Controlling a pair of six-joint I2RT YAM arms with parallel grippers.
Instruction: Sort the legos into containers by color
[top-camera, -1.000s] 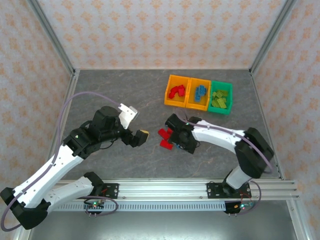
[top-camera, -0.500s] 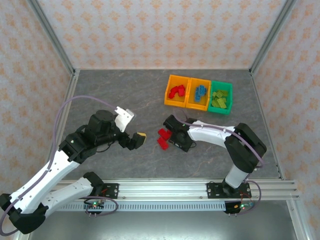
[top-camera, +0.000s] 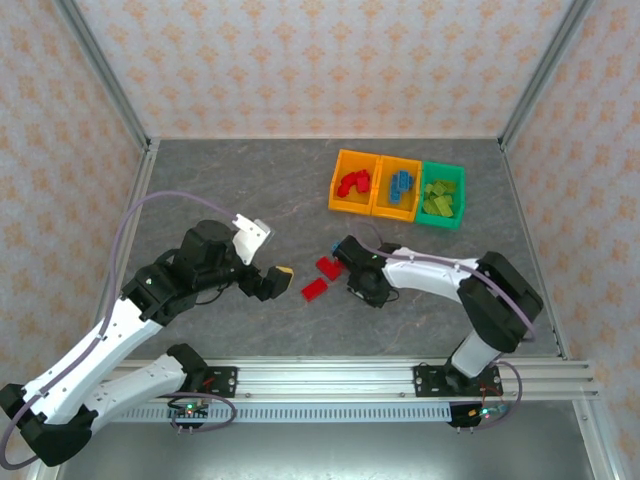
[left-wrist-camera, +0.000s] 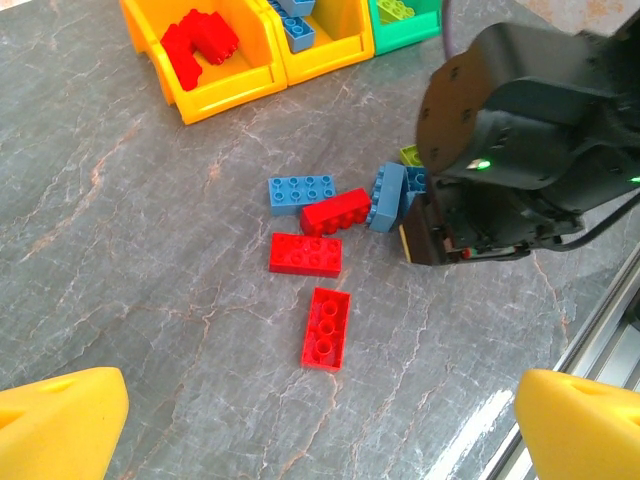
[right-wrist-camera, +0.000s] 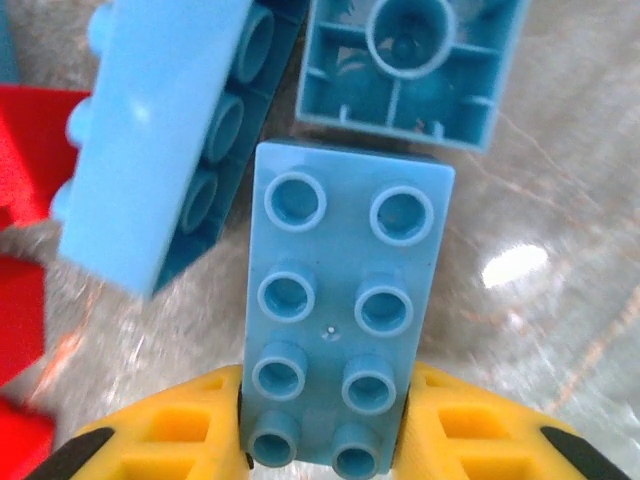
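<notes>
My right gripper (right-wrist-camera: 325, 440) is shut on a light blue brick (right-wrist-camera: 340, 310), studs up, at the edge of the loose pile. Next to it lie a blue brick on edge (right-wrist-camera: 160, 150) and an upturned blue one (right-wrist-camera: 410, 70). From the left wrist, I see a flat blue brick (left-wrist-camera: 302, 191), three red bricks (left-wrist-camera: 336, 211) (left-wrist-camera: 305, 254) (left-wrist-camera: 326, 327) and a yellow-green one (left-wrist-camera: 410, 155) beside the right gripper's black head (left-wrist-camera: 520, 130). My left gripper (left-wrist-camera: 320, 440) hangs open above the table, left of the pile. The three joined bins hold red (top-camera: 333, 200), blue (top-camera: 395, 213) and green (top-camera: 440, 222) bricks.
The bins stand at the back right of the grey marbled table (top-camera: 240, 190). A metal rail (top-camera: 400, 375) runs along the near edge, and patterned walls enclose the other sides. Bare tabletop lies left of the pile and behind my left arm.
The right gripper shifted slightly within the pile, and one red brick slid out toward the near left. My left gripper stayed in about the same place.
</notes>
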